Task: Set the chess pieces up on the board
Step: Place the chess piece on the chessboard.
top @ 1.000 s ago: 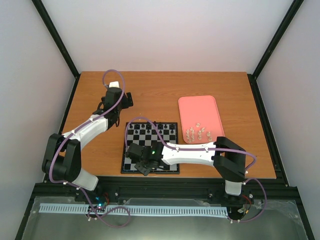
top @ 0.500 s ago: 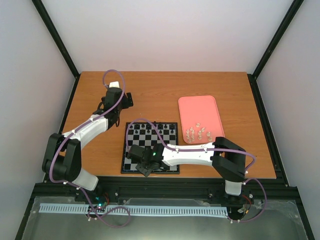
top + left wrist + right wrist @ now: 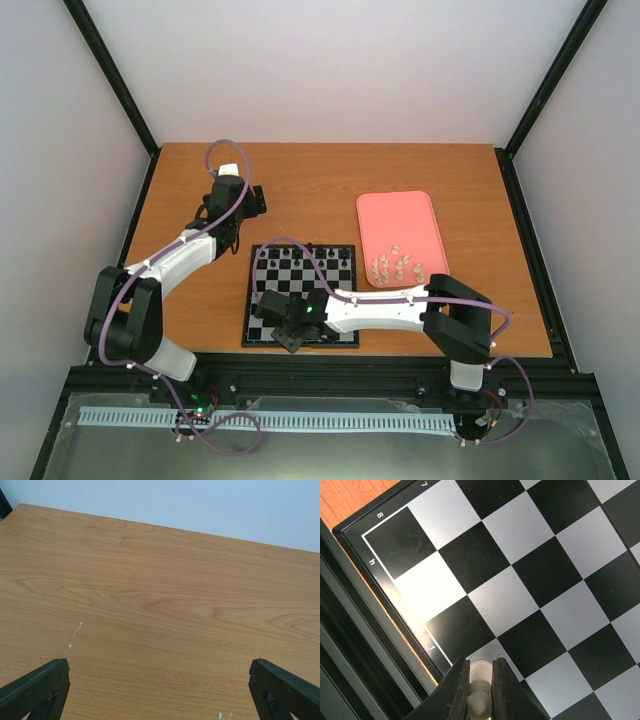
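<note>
Wooden worktop [image 3: 300, 190]: our right fingers [image 3: 462, 680] grip a chess piece [image 3: 480, 672] at the edge of the board [image 3: 535, 570], left fingers [image 3: 37, 687] wide; crooked release may topple it.

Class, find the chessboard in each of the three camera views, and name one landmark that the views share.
Top external: the board sits centre, toward the near edge, partly under the right arm.
Left wrist: not in it; only the wooden table shows.
Right wrist: the board fills most of the frame, one corner upper left; the right gripper grips a chess piece at the bottom.
Shared landmark: the wooden table, in all three views.
</note>
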Tool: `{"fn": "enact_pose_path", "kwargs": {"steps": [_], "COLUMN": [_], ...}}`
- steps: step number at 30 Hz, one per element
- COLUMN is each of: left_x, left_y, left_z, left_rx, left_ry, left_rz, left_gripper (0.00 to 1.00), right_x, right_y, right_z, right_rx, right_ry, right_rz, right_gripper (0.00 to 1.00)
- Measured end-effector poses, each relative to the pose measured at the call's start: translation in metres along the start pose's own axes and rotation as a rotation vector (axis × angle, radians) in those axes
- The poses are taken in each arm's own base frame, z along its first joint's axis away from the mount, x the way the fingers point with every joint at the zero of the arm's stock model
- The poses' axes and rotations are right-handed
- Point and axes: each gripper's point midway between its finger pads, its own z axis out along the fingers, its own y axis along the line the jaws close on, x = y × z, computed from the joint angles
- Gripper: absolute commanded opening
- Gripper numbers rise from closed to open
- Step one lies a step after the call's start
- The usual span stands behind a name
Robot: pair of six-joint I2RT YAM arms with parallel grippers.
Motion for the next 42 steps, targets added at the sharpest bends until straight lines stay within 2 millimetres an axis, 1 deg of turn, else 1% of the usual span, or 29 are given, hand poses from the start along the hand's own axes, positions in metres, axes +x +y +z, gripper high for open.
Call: {"fn": "enact_pose_path", "kwargs": {"steps": [9, 14, 17, 22, 24, 27, 32, 36, 40, 42], "left_x": [0.0002, 0.0004, 0.0004, 0.0004, 0.0004, 0.0005, 0.0006, 0.001, 0.0014, 0.0019], "left_y": [0.0001, 0.0001, 0.0001, 0.0001, 0.0001, 0.0001, 0.0001, 0.0002, 0.0002, 0.0002], "left_z": [0.0, 0.0, 0.0, 0.0, 0.0, 0.0001, 0.0002, 0.0005, 0.0008, 0.0012], "left_rx": [0.0, 0.0, 0.0, 0.0, 0.0, 0.0, 0.0, -0.001, -0.001, -0.002], "left_ry": [0.0, 0.001, 0.001, 0.001, 0.001, 0.001, 0.001, 0.002, 0.003, 0.005], "left_rz": [0.0, 0.0, 0.0, 0.0, 0.0, 0.0, 0.0, 0.001, 0.001, 0.002], "left_gripper": [1.0, 1.0, 1.0, 1.0, 1.0, 1.0, 1.0, 1.0, 1.0, 1.0], "right_x": [-0.0012, -0.0013, -0.0014, -0.0005, -0.0001, 0.0004, 0.0016, 0.0053, 0.0049, 0.0036], "right_y": [-0.0023, -0.0022, -0.0021, -0.0025, -0.0026, -0.0029, -0.0032, -0.0042, -0.0042, -0.0041], "right_z": [0.0008, 0.0009, 0.0013, 0.0006, 0.0001, 0.0001, 0.0004, 0.0019, 0.0008, -0.0011], "right_rx": [0.013, 0.013, 0.012, 0.009, 0.009, 0.01, 0.011, 0.013, 0.013, 0.011], "right_ry": [-0.009, -0.01, -0.012, -0.019, -0.02, -0.019, -0.016, -0.007, -0.009, -0.015], "right_rz": [0.001, 0.005, 0.005, 0.009, 0.009, 0.009, 0.009, 0.007, 0.007, 0.008], "right_gripper": [0.04, 0.07, 0.12, 0.13, 0.16, 0.17, 0.27, 0.27, 0.28, 0.31]}}
